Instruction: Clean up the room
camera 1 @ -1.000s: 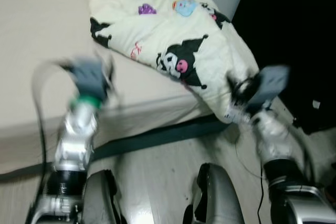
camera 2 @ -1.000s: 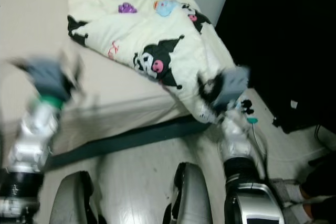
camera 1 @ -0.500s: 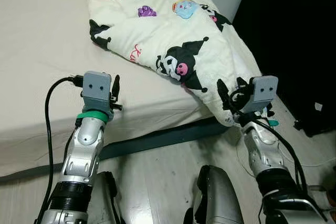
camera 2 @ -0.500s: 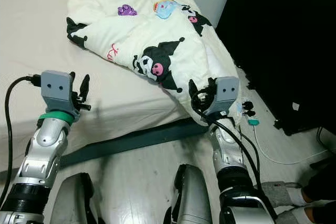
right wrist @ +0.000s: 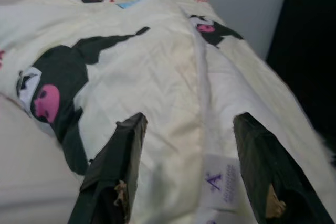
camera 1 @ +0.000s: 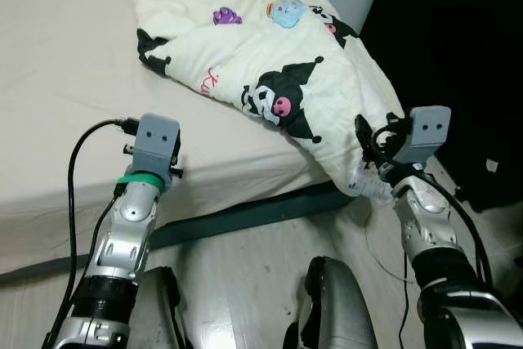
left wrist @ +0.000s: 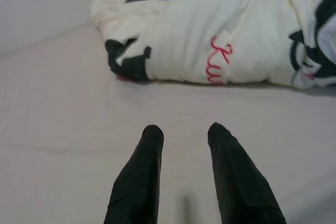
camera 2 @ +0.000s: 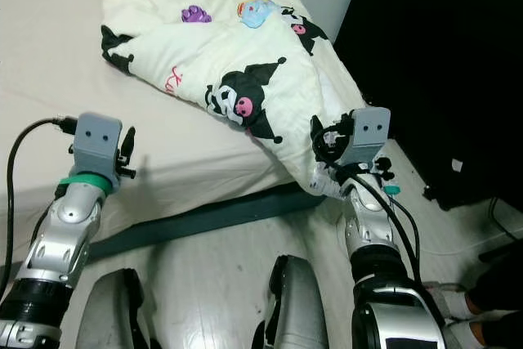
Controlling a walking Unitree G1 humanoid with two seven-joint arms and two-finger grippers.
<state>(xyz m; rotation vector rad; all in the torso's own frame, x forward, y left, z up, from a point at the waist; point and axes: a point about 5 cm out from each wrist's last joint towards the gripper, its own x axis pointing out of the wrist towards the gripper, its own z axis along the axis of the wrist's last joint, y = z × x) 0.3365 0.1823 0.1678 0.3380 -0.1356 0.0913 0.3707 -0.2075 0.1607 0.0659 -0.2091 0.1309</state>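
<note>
A cream blanket with cartoon prints lies bunched on the right half of the bed. Its corner with a white label hangs over the bed's front right edge. My right gripper is open just in front of that hanging corner, and the blanket's folded edge runs between its spread fingers. My left gripper is open low over the bare beige sheet. It points toward the blanket's near left corner, well short of it, and holds nothing.
A dark bed base runs along the pale floor below the mattress. A cable and a small teal object lie on the floor at the right. A black surface stands right of the bed. My knees are below.
The blur of one second ago has cleared. My right gripper has shifted a little to the right at the blanket's hanging corner. The left gripper has moved lower.
</note>
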